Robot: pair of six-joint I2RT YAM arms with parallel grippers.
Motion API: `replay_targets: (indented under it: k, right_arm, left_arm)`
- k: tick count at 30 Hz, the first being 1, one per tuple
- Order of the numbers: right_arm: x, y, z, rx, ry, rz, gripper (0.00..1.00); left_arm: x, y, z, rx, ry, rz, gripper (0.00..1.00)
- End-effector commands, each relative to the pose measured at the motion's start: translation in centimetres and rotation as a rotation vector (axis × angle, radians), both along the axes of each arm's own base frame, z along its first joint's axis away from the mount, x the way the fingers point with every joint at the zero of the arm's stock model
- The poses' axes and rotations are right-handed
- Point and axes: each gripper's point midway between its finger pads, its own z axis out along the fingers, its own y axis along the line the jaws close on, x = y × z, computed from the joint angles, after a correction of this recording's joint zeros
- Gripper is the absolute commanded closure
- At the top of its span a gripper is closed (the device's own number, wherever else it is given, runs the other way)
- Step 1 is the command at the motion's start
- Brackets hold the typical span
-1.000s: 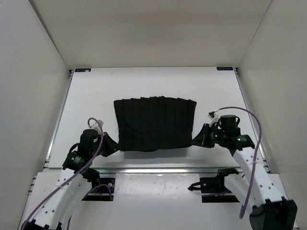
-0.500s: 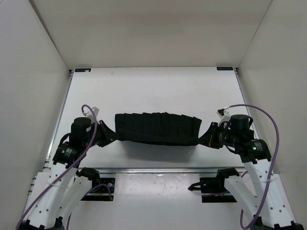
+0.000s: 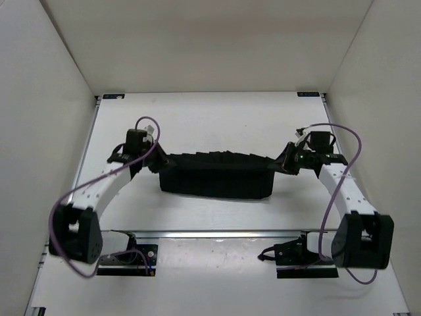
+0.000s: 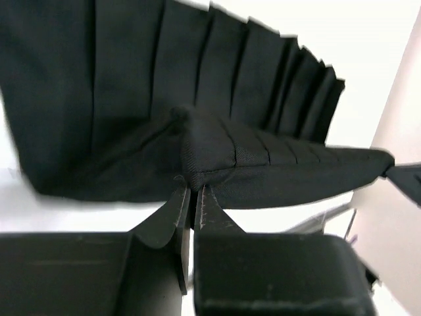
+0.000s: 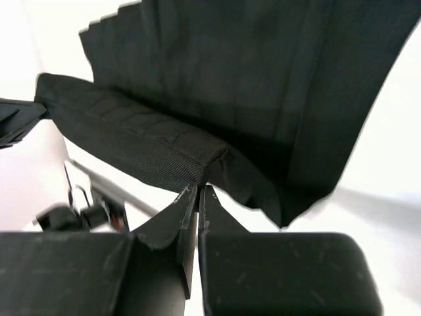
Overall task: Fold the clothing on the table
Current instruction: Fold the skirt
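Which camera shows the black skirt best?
Top external: the clothing shows whole, end to end. The left wrist view shows the held edge across to the right gripper, but not the whole clothing; the right wrist view, the same edge across to the left gripper, but not the whole either.

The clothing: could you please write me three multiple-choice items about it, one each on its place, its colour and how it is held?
1. Where is the clothing?
A. Bunched at the table's near edge.
B. Stretched between the left gripper and right gripper.
C. Against the far wall.
2. What colour is it?
A. Black.
B. Red.
C. White.
3. How is it held?
A. By neither gripper.
B. By the left gripper only.
C. By both grippers, each shut on one end.
Key: 1 B, the top view shows it spanning from one gripper to the other; 2 A, it is black in every view; 3 C, each wrist view shows a corner of fabric pinched.
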Motion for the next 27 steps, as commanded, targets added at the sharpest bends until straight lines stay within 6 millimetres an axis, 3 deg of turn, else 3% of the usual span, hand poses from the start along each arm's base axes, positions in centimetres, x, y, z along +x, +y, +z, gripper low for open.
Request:
replay_targets:
  k: [1, 3, 4, 5, 6, 7, 8, 9, 13, 15, 17, 21, 27]
  right_arm:
    - [6.4, -1.4, 1.5, -0.015, -0.166, -0.088, 1.0]
    - [10.2, -1.0, 2.7, -0.002, -0.284, -0.07, 0.98]
    - [11.9, -0.4, 3.2, 0.023, -0.309, -0.036, 0.81]
    - [13.8, -0.5, 3.2, 0.017, -0.318, -0.028, 0.7]
    - [15.0, -1.2, 2.0, -0.019, -0.287, -0.066, 0.66]
    - [16.0, -1.2, 2.9, -0.046, -0.314, -0.059, 0.55]
    - [16.3, -1.3, 1.9, -0.068, -0.285, -0.055, 0.5]
    - [16.8, -1.6, 2.5, -0.083, -0.292, -0.066, 0.46]
    - [14.2, -2.6, 0.8, -0.12, -0.22, -0.12, 0.45]
    - [12.1, -2.7, 0.5, -0.136, -0.2, -0.148, 0.45]
    - [8.8, -2.2, -2.1, -0.151, -0.124, -0.146, 0.45]
    - [4.9, -1.9, -2.8, -0.138, -0.097, -0.183, 0.43]
    - [1.7, -1.1, -3.5, -0.082, -0.095, -0.183, 0.35]
  left_arm:
    - [6.9, -0.4, 2.4, -0.016, -0.147, 0.028, 0.99]
    - [11.2, -0.3, 2.1, -0.012, -0.145, 0.051, 0.9]
    - [13.0, -0.3, 1.8, -0.019, -0.137, 0.061, 0.83]
    - [14.6, 0.3, 2.1, -0.028, -0.147, 0.088, 0.58]
    - [15.2, 0.7, 2.1, -0.038, -0.151, 0.104, 0.48]
    - [15.4, 0.7, 2.3, -0.062, -0.148, 0.107, 0.47]
    - [14.9, 0.6, 2.0, -0.079, -0.138, 0.104, 0.46]
    - [15.0, 1.0, 2.9, -0.085, -0.169, 0.119, 0.44]
    - [12.0, 3.0, 2.0, -0.043, -0.18, 0.151, 0.34]
    - [10.4, 4.0, 0.8, -0.008, -0.152, 0.153, 0.31]
    - [7.9, 4.8, -1.0, 0.04, -0.114, 0.148, 0.31]
    - [4.4, 6.0, -4.3, 0.134, -0.07, 0.187, 0.29]
    - [2.6, 7.4, -8.0, 0.167, -0.01, 0.258, 0.27]
